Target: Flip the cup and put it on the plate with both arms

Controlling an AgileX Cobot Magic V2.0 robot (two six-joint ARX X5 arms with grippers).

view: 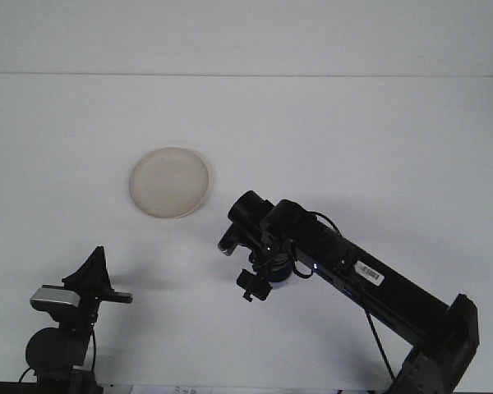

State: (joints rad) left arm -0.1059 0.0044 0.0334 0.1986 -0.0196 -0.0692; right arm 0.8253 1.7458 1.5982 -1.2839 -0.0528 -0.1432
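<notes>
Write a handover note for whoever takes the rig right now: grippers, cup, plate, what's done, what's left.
Right gripper: reached out over the middle of the table, near and to the right of the plate.
Left gripper: low at the near left edge, away from the plate.
Plate: left of centre, nothing on it.
Cup: not clearly visible; a small bluish thing at the right gripper may be it.
Done: no cup on the plate yet.
Left: confirm the cup, flip it, set it on the plate.

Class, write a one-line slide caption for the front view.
Right arm reaches across the white table toward a cream plate; left arm waits low.
</notes>
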